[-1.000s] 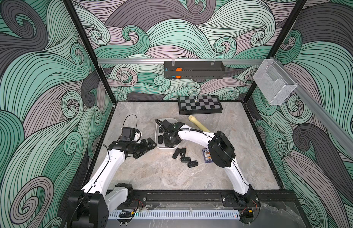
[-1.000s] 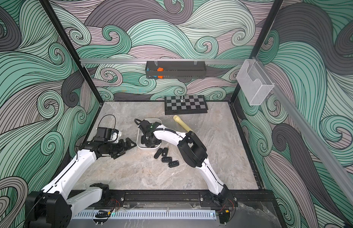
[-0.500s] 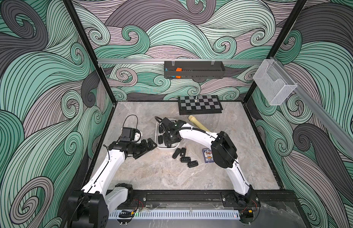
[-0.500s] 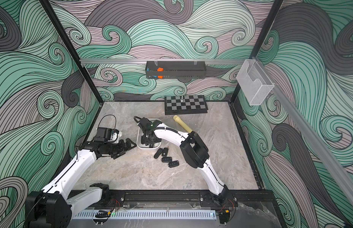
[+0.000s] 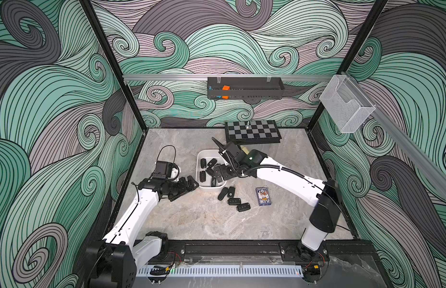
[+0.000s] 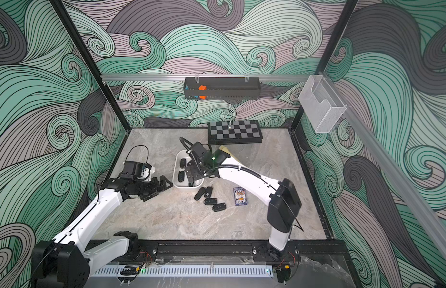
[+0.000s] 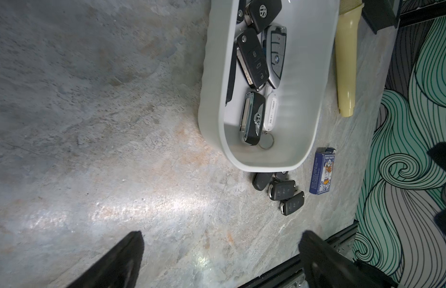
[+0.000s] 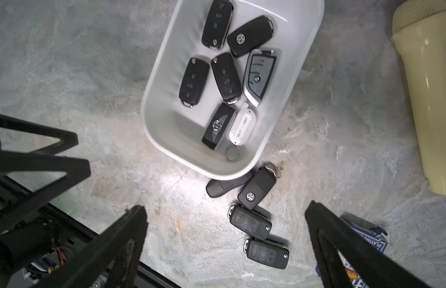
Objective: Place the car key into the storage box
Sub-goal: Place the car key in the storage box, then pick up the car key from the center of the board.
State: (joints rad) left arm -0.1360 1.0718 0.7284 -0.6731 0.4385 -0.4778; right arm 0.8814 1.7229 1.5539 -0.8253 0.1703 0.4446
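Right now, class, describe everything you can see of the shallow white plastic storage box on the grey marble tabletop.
The shallow white plastic storage box is an oblong with rounded corners and no lid, and its walls look smooth and matte. It sits flat on the grey marble tabletop and holds several car keys. A black key fob on the table lies close against one short end. Nothing grips the box.
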